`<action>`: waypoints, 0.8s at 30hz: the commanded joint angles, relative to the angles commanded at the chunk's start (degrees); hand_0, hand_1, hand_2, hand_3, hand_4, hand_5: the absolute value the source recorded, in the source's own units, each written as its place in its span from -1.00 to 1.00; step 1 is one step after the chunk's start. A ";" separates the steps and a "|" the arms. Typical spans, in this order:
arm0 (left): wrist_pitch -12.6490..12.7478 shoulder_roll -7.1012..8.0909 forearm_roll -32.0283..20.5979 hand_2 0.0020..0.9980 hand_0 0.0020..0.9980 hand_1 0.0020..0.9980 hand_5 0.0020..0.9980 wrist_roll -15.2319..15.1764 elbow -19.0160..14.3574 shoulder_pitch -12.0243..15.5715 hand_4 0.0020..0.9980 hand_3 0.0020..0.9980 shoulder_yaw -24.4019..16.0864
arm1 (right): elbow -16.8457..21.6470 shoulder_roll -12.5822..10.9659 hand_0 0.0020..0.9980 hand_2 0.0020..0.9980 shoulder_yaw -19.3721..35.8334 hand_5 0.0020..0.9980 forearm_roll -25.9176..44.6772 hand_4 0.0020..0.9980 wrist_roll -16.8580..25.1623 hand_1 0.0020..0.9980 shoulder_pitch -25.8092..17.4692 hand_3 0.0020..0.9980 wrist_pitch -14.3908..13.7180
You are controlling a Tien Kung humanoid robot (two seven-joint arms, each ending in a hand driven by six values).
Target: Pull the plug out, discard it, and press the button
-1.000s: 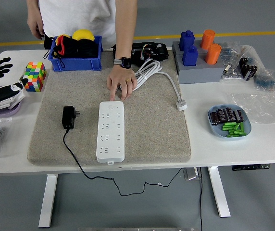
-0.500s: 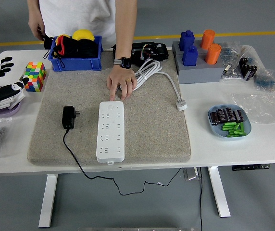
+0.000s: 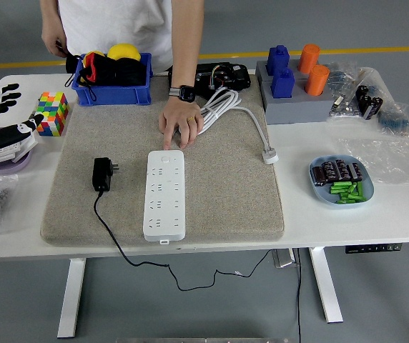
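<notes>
A white power strip (image 3: 165, 194) lies lengthwise on the grey felt mat (image 3: 219, 179). A black plug adapter (image 3: 102, 174) lies on the mat left of the strip, unplugged, its black cord trailing off the table's front edge. A person's hand (image 3: 179, 126) rests at the strip's far end, fingertips touching the mat beside the button end. My left hand (image 3: 1, 128), white and black, hovers at the far left edge with its fingers spread, holding nothing. My right hand is out of view.
A coiled white cable (image 3: 226, 107) with its plug (image 3: 270, 155) lies right of the person's hand. A blue bin (image 3: 114, 91), a colour cube (image 3: 51, 113), a blue tray of batteries (image 3: 341, 181), blue and orange blocks (image 3: 294, 75) and plastic bags surround the mat.
My left hand has stayed at the left edge of the picture. The person's hand at the strip and the plug have not moved.
</notes>
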 joint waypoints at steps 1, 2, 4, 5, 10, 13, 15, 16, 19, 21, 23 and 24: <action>0.00 0.00 -0.01 0.67 0.68 0.67 -0.55 -0.01 0.05 0.00 0.65 0.73 -0.03 | -0.02 0.01 0.45 0.33 -0.02 0.27 0.00 0.53 -0.01 0.35 0.00 0.32 0.01; 0.00 0.00 -0.01 0.67 0.68 0.67 -0.55 -0.02 0.11 0.02 0.65 0.73 -0.07 | -0.03 0.01 0.45 0.33 -0.04 0.27 -0.02 0.53 -0.01 0.35 -0.02 0.32 0.01; 0.00 -0.02 0.01 0.67 0.68 0.67 -0.55 -0.01 0.25 0.08 0.65 0.73 -0.16 | -0.01 0.02 0.45 0.33 -0.01 0.27 -0.02 0.53 0.00 0.35 -0.02 0.32 0.01; -0.02 -0.01 0.03 0.67 0.68 0.68 -0.55 0.01 0.30 0.07 0.65 0.73 -0.20 | 0.02 0.03 0.45 0.33 -0.04 0.27 -0.01 0.53 0.00 0.35 0.00 0.32 0.02; -0.03 0.04 0.05 0.67 0.68 0.68 -0.55 0.02 0.39 0.00 0.65 0.73 -0.35 | 0.04 0.03 0.45 0.33 -0.17 0.27 0.04 0.53 0.00 0.35 0.06 0.32 0.02; -0.05 0.06 0.07 0.67 0.68 0.67 -0.55 0.04 0.41 0.05 0.65 0.73 -0.48 | 0.00 -0.01 0.45 0.33 -0.13 0.27 0.01 0.53 0.01 0.35 0.02 0.32 0.00; -0.04 0.06 0.06 0.67 0.68 0.67 -0.55 0.01 0.38 0.16 0.65 0.73 -0.57 | -0.05 -0.03 0.45 0.33 -0.15 0.27 0.01 0.53 0.00 0.35 -0.06 0.32 0.01; -0.04 0.06 0.07 0.67 0.68 0.67 -0.55 0.02 0.40 0.17 0.65 0.73 -0.62 | -0.04 -0.05 0.45 0.33 -0.19 0.27 0.01 0.53 0.00 0.35 -0.08 0.32 0.01; -0.05 0.06 0.09 0.67 0.68 0.67 -0.55 0.02 0.38 0.18 0.65 0.73 -0.66 | -0.04 -0.04 0.45 0.33 -0.17 0.27 0.01 0.53 -0.01 0.35 -0.07 0.32 0.02; -0.06 0.09 0.07 0.67 0.68 0.67 -0.55 0.00 0.35 0.15 0.65 0.73 -0.64 | 0.03 -0.05 0.45 0.33 -0.17 0.27 0.03 0.53 0.00 0.35 -0.07 0.32 0.04; -0.06 0.13 0.05 0.67 0.68 0.67 -0.55 0.00 0.39 0.15 0.65 0.73 -0.67 | 0.00 -0.07 0.45 0.33 -0.12 0.27 0.00 0.53 0.00 0.35 -0.01 0.32 0.01; -0.08 0.13 0.04 0.67 0.68 0.67 -0.55 0.03 0.46 0.14 0.65 0.73 -0.68 | 0.01 -0.08 0.45 0.33 -0.11 0.27 0.02 0.53 0.01 0.35 0.02 0.32 -0.01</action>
